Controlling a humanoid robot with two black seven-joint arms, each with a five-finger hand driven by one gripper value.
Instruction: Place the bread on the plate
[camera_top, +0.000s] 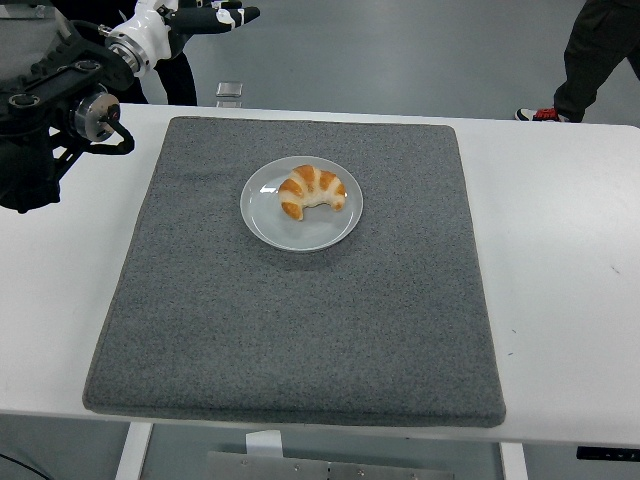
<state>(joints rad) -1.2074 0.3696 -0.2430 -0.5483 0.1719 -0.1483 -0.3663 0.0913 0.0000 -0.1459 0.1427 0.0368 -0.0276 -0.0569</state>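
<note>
Bread (312, 192) on the plate (300, 229), left robot hand (205, 14) raised clear at the table's far left corner.

The croissant-shaped bread lies on the small grey plate, toward the plate's far side, and the plate sits on the grey mat (300, 330) that covers the middle of the white table (560, 280), nearer the mat's far edge than its near one. The left arm reaches in over the far left corner, well apart from the plate; its robot hand shows at the top of the view with the fingers stretched out straight and nothing held in them. A person's legs (590, 50) stand on the floor past the table's far right corner.
</note>
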